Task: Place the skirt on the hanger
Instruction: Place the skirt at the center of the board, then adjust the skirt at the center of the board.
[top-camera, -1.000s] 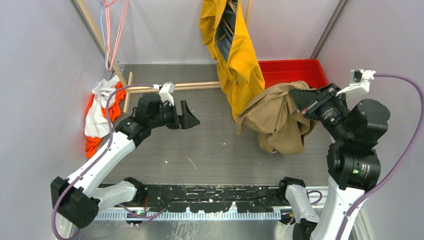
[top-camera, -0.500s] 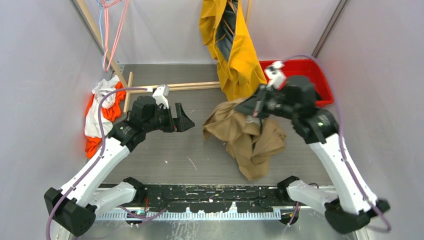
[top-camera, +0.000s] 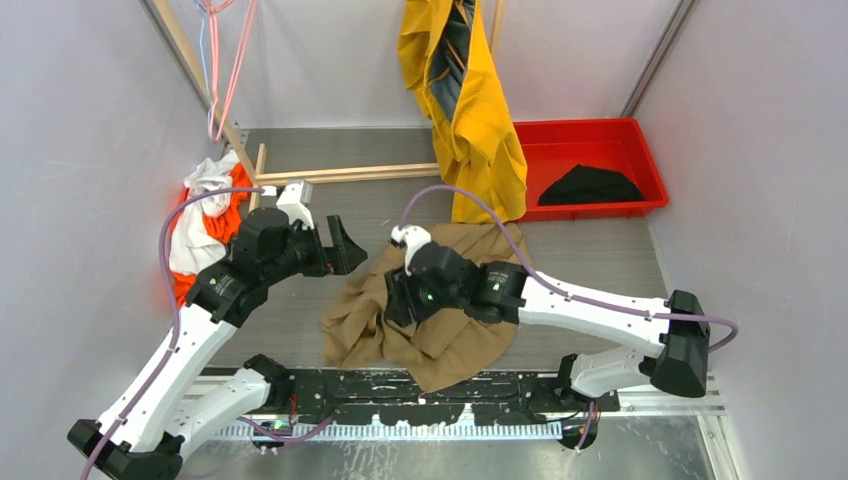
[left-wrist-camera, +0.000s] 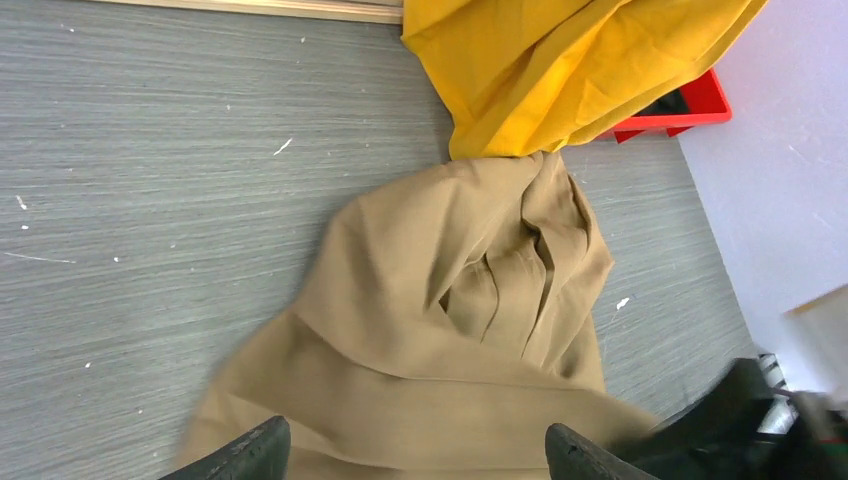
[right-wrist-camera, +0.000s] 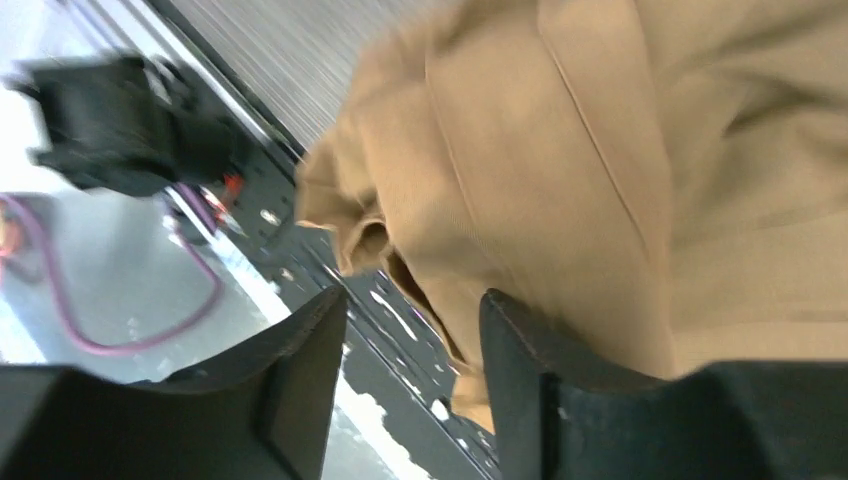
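Note:
The tan skirt (top-camera: 450, 340) lies crumpled on the grey table near the front edge, part of it draped toward the base rail. My right gripper (top-camera: 392, 300) hangs low over its left part. Its jaws stand apart in the right wrist view (right-wrist-camera: 412, 300), with the skirt (right-wrist-camera: 600, 150) against the right finger and nothing pinched. My left gripper (top-camera: 345, 245) is open just left of the skirt, its fingertips wide on either side of the cloth (left-wrist-camera: 450, 300) in the left wrist view (left-wrist-camera: 415, 440). I cannot make out the hanger.
A yellow garment (top-camera: 470, 110) hangs at the back centre, reaching the table. The red bin (top-camera: 640, 150) at the back right holds a dark cloth (top-camera: 588, 185). A white and orange cloth (top-camera: 200, 220) lies at the left wall. Wooden bars (top-camera: 350, 172) lie behind the left arm.
The right arm swung from beside the red bin to the front centre, bringing the skirt down onto the table, and its jaws parted. The left gripper drew back a little to the left.

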